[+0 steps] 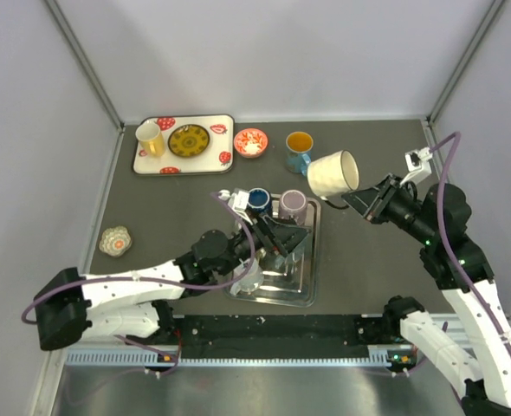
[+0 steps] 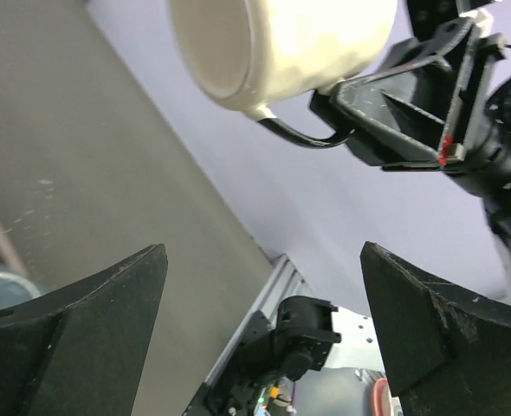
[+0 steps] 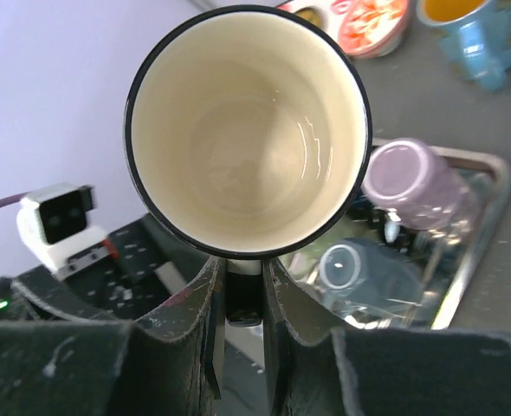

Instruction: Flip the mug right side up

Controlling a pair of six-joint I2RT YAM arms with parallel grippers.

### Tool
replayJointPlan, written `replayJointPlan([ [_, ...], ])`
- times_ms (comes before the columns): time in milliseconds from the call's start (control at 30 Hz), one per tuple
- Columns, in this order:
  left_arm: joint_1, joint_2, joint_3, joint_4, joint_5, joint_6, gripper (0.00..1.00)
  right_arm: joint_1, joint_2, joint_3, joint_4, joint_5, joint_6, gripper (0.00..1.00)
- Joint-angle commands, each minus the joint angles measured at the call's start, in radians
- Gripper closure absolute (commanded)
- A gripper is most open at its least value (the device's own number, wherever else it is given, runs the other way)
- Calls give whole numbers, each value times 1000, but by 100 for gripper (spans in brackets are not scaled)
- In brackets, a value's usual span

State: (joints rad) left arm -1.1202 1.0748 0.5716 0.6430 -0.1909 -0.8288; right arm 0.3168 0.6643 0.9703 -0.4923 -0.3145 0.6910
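Note:
The cream mug point(image 1: 333, 173) with a dark rim hangs in the air, tipped on its side, right of the metal tray. My right gripper point(image 1: 351, 198) is shut on its handle. In the right wrist view the mug point(image 3: 247, 130) shows its empty inside, with the handle pinched in the right gripper point(image 3: 244, 277). My left gripper point(image 1: 281, 238) hovers over the tray, open and empty. The left wrist view looks past the left gripper point(image 2: 264, 253) up at the mug point(image 2: 281, 43), well apart from it.
The metal tray point(image 1: 277, 296) holds an upside-down blue mug point(image 1: 258, 199) and purple mug point(image 1: 292, 204). Behind stand a teal mug point(image 1: 299, 149), a small patterned bowl point(image 1: 250, 141) and a patterned tray point(image 1: 212, 126) with a yellow cup point(image 1: 150, 139) and plate point(image 1: 189, 141). A flower-shaped dish point(image 1: 115, 240) lies left.

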Motion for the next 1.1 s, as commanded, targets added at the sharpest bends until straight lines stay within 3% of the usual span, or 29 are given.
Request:
replayJointPlan([
  [0, 2, 95, 39, 357, 119, -59, 1, 8, -26, -25, 302, -175, 149, 100],
  [100, 5, 152, 30, 525, 123, -75, 1, 8, -20, -31, 343, -208, 186, 100],
  [333, 40, 286, 37, 746, 168, -156, 5, 8, -25, -65, 402, -264, 258, 100],
  [567, 100, 438, 99, 1012, 252, -257, 21, 10, -48, -100, 422, -299, 286, 100],
  [833, 103, 422, 129, 1023, 340, -257, 25, 11, -58, -113, 383, -288, 254, 100],
  [1067, 88, 335, 28, 890, 380, -193, 18, 11, -34, -68, 391, -270, 246, 100],
])
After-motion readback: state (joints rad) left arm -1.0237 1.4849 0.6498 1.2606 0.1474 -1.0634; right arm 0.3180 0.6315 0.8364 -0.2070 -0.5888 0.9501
